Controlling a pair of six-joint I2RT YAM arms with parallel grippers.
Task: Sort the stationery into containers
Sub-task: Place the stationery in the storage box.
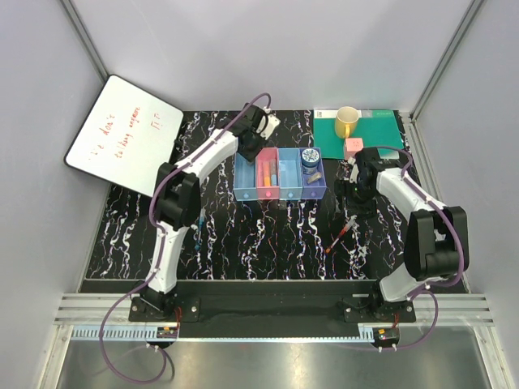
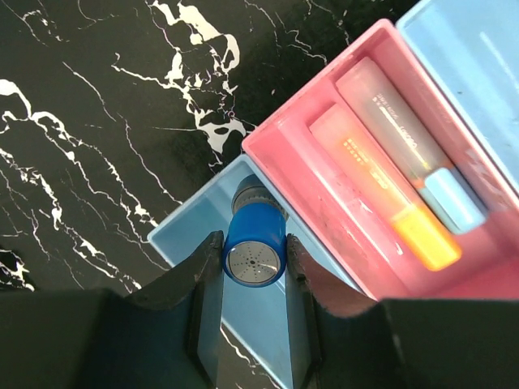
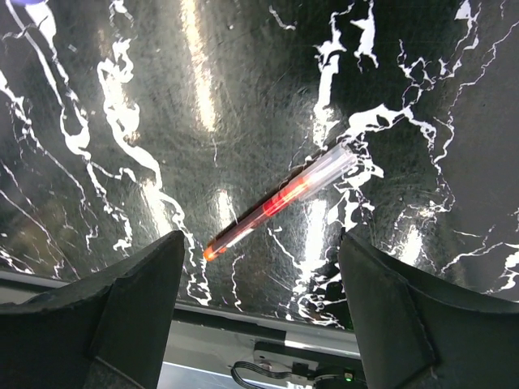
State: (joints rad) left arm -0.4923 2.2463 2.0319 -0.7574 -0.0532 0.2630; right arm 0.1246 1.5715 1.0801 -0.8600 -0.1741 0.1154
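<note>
Far left, a whiteboard [image 1: 123, 135] leans against the wall. The left arm reaches to the far left end of the row of trays [image 1: 280, 194]. Its left gripper [image 2: 252, 243] is clamped on a blue-capped bottle [image 2: 255, 261], held over the far end of the leftmost light blue tray [image 2: 182, 228]. If released here, the bottle may catch the tray's wall and roll out onto the black marble table [image 1: 268, 243]. A thin blue pen [image 1: 200, 220] lies near this arm's middle. Next right, the pink tray [image 2: 320, 215] holds an orange marker [image 2: 381, 190] and a marker with a pale blue cap [image 2: 413, 138]. A round patterned tin [image 1: 309, 156] sits toward the right end of the row. Farther right, the right gripper [image 3: 261, 243] hangs wide open and empty above a red pen [image 3: 280, 197], with nothing between them. The pen lies slantwise near the table's near edge, so closing jaws could nudge it aside. Far right, a yellow cup [image 1: 347, 121] and pink cube [image 1: 353, 147] stand clear.
</note>
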